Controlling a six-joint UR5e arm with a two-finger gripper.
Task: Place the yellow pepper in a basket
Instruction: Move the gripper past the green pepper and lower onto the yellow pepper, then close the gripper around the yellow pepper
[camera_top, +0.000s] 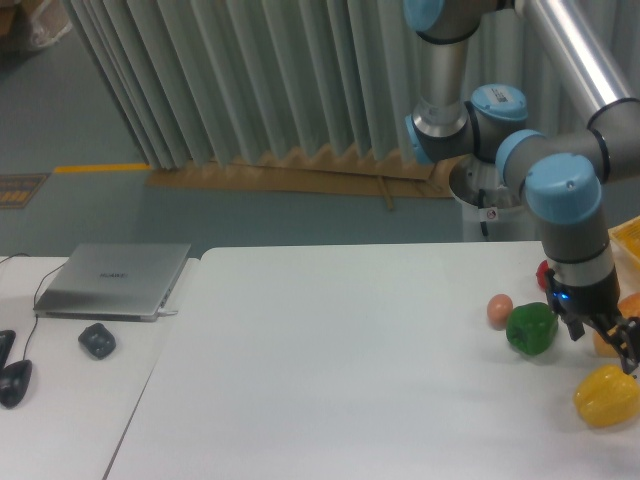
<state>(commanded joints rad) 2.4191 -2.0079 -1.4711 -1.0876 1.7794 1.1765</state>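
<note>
At the right edge of the white tabletop (350, 350), in the fixed camera view, the yellow pepper (607, 395) lies on the surface near the front right corner. It is glossy and lumpy, and partly cut by the frame edge. The gripper (627, 350) hangs from the arm's grey wrist above and slightly behind the pepper, with its dark fingers (630, 345) toward the pepper's upper side. Contact cannot be confirmed or ruled out. The fingers are small, dark and partly cropped, but they are spread open.

A green bell pepper (531, 328) sits just left of the wrist, with a small peach-coloured fruit (499, 309) beside it on the left. A red item (543, 272) shows behind the wrist, largely hidden. An orange object (612, 320) lies at the right of the wrist. A corner of the yellow basket (628, 240) shows at the right edge, beyond the pepper.

On the adjoining surface at left rest a closed laptop (115, 280), a dark mouse (97, 341) and another dark item (14, 381).
</note>
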